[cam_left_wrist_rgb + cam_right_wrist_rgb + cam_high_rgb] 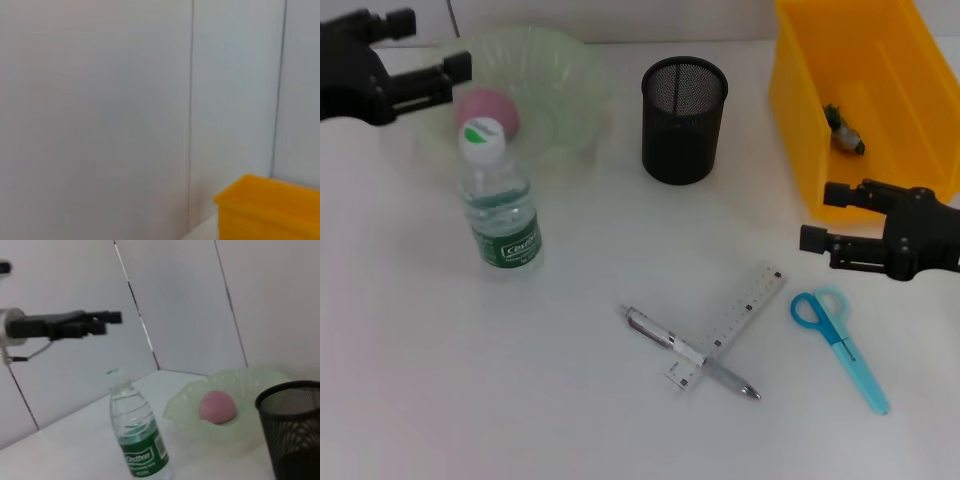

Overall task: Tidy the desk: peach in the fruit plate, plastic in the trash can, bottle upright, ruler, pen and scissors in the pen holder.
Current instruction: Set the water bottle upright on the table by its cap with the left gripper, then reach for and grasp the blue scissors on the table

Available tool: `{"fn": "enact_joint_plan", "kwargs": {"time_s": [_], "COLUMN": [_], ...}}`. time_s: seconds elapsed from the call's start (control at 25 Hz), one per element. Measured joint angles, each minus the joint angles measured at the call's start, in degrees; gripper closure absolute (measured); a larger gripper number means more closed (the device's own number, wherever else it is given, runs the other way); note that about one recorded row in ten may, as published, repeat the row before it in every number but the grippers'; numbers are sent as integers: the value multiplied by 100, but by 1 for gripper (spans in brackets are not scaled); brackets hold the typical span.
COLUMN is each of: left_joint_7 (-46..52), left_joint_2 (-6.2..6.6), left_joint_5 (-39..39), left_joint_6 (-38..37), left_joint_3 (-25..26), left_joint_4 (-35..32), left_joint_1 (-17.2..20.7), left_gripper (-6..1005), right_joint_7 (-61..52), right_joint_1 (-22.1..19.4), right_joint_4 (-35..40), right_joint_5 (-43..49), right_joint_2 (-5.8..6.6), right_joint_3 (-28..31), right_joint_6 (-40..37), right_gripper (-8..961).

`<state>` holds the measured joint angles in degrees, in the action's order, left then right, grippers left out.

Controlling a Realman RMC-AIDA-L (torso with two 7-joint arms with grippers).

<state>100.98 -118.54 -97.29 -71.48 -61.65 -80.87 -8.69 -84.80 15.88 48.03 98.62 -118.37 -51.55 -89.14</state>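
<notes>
The pink peach (487, 108) lies in the pale green fruit plate (560, 60). The water bottle (500, 205) stands upright in front of the plate. The black mesh pen holder (684, 120) stands at the back centre. A clear ruler (735, 318) lies across a silver pen (665, 336) on the desk, with blue scissors (840, 345) to their right. A crumpled piece of plastic (843, 130) lies in the yellow trash bin (800, 110). My left gripper (440, 42) hovers open and empty beside the plate. My right gripper (817, 215) is open and empty above the scissors, in front of the bin.
The right wrist view shows the bottle (137, 435), the peach (217, 406), the plate (185, 400), the holder (290, 425) and the left gripper (100, 320) farther off. The left wrist view shows a wall and the bin's corner (270, 210).
</notes>
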Motion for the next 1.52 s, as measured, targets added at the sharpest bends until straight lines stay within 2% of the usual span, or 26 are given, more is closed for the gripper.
{"fn": "enact_joint_plan", "kwargs": {"time_s": [0.08,0.2,0.32,0.36,0.4,0.48,0.52,0.56,0.6,0.72,0.8,0.92,0.96,1.0,1.04,1.12,1.36,1.52], "left_joint_7": [-16,-225,-1215,-1378,-2131,-2901,-3353,-4173,-4173,-4819,-4888,-4902,-4904,-4904,-4910,-4930,-4967,-4969], "left_joint_2": [4,-5,-16,-16,-13,-14,-17,-15,-15,-4,-3,-1,1,1,4,7,32,25], "left_joint_5": [380,755,1014,1065,1230,1342,1407,1560,1560,1654,1641,1619,1589,1589,1561,1544,1541,1434], "left_joint_6": [-294,-639,-1077,-1131,-1366,-1556,-1652,-1826,-1826,-2015,-2033,-2017,-2010,-2010,-2008,-2008,-2015,-2009], "left_joint_3": [-2,-80,-378,-424,-554,-586,-593,-566,-566,-547,-563,-600,-605,-605,-606,-608,-612,-595], "left_joint_4": [-594,-688,214,417,1200,1978,2429,3348,3348,4128,4224,4235,4242,4242,4249,4254,4261,4265], "left_joint_1": [273,435,477,469,412,340,291,171,171,50,35,31,20,20,-8,-51,-172,-200], "left_gripper": [202,197,200,200,200,200,200,200,200,200,200,200,200,200,200,200,200,200], "right_joint_7": [-75,-553,-1209,-1704,-1704,-2380,-2860,-4010,-4010,-5632,-6406,-7221,-7783,-7783,-8049,-8347,-8462,-8464], "right_joint_1": [-59,-187,-222,-209,-209,-138,-68,161,161,825,1252,1458,1490,1490,1525,1578,1791,1804], "right_joint_4": [179,662,1257,1829,1829,2557,2982,3892,3892,4910,5243,5265,5002,5002,4816,4482,3439,3378], "right_joint_5": [0,15,194,445,445,885,1202,2032,2032,3422,4244,5352,5912,5912,6126,6248,5265,5262], "right_joint_2": [-4,-1,67,74,74,66,62,67,67,73,-15,-117,-131,-131,-137,-150,-161,-161], "right_joint_3": [82,185,334,494,494,617,643,626,626,372,-7,-1207,-2053,-2053,-2422,-2755,-2401,-2428], "right_joint_6": [-20,-113,-415,-742,-742,-1067,-1204,-1560,-1560,-2481,-2946,-2915,-2530,-2530,-2347,-2013,-1286,-1185], "right_gripper": [114,114,114,114,115,115,115,115,115,115,116,116,117,117,117,117,119,120]}}
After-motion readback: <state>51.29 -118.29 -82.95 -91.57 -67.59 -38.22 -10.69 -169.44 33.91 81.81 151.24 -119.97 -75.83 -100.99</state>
